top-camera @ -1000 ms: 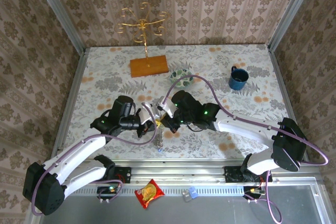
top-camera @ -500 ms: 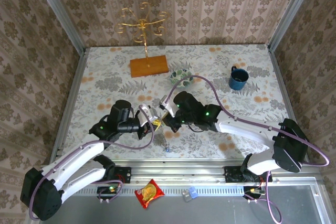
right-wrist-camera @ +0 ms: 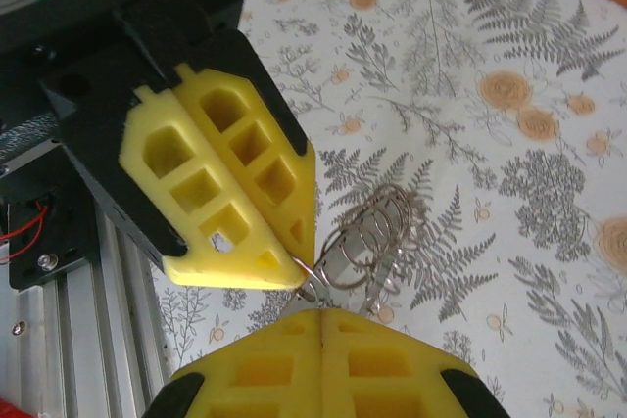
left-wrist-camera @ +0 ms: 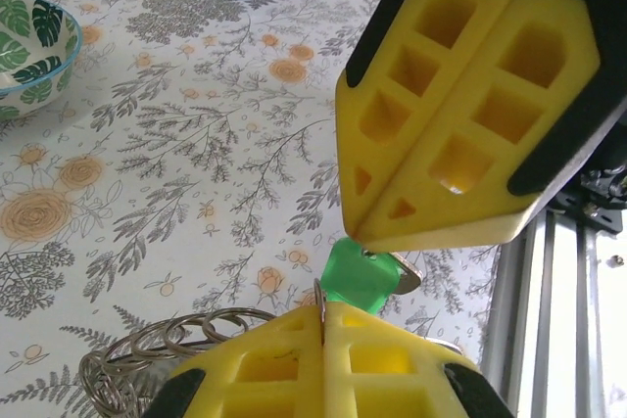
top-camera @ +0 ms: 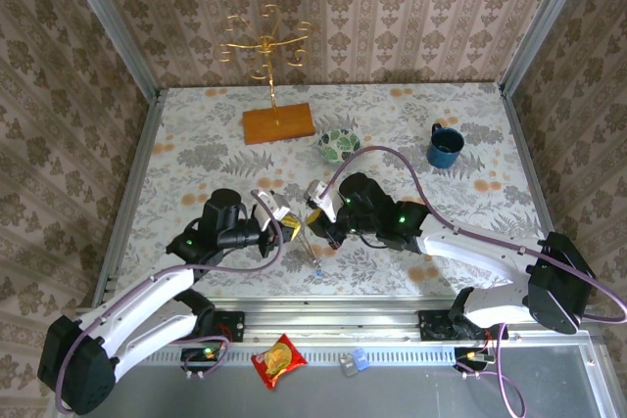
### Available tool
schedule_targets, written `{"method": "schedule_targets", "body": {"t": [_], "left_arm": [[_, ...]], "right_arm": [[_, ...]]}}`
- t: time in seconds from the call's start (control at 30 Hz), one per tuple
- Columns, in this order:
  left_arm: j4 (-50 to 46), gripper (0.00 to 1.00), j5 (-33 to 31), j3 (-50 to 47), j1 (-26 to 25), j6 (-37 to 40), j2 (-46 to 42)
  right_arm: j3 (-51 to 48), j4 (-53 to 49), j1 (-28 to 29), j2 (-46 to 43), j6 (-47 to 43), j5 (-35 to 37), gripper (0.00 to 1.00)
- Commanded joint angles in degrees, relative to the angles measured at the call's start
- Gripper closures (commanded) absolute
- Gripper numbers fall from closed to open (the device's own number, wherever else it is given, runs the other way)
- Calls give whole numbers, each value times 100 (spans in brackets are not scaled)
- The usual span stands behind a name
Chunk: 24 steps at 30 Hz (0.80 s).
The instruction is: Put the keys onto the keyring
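Top view first: the arms meet on the near side of the patterned bowl (top-camera: pixel 338 145), with the left gripper (top-camera: pixel 291 230) and right gripper (top-camera: pixel 310 221) tip to tip and both pinched tight. Over the last second the meeting spot has barely shifted, but the right arm's bulk has slid off to one side and its cable no longer crosses the bowl. The blue key (top-camera: pixel 316 268), at the end of a thin strand running from the tips, has swung across and a bit closer to the bowl. Since it follows them around, I'd guess it's already hooked on. In the left wrist view, the left fingers are clamped on a loop of the keyring (left-wrist-camera: pixel 147 359), whose coiled wire bunches out on the bowl's side. The green key (left-wrist-camera: pixel 358 276) sits right between the two sets of tips, touching the right ones. I can't tell if the right gripper actually grips it. In the right wrist view the loops fan out from where the closed tips meet, one wire running to the right seam. So it looks mid-threading and nothing has let go.
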Motion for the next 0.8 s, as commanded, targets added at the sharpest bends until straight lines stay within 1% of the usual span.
{"method": "schedule_targets", "body": {"t": [0.0,0.33,0.77], "left_arm": [[417,100,495,-47,93,-360,-79],[451,100,813,-32,193,-355,33],[499,100,809,-23,210,-350,103]], "right_arm": [[10,238,-40,-28,-357,-261,100],[118,182,-53,33,-441,-186,100],[157,156,-53,45,-413,-364,100]]}}
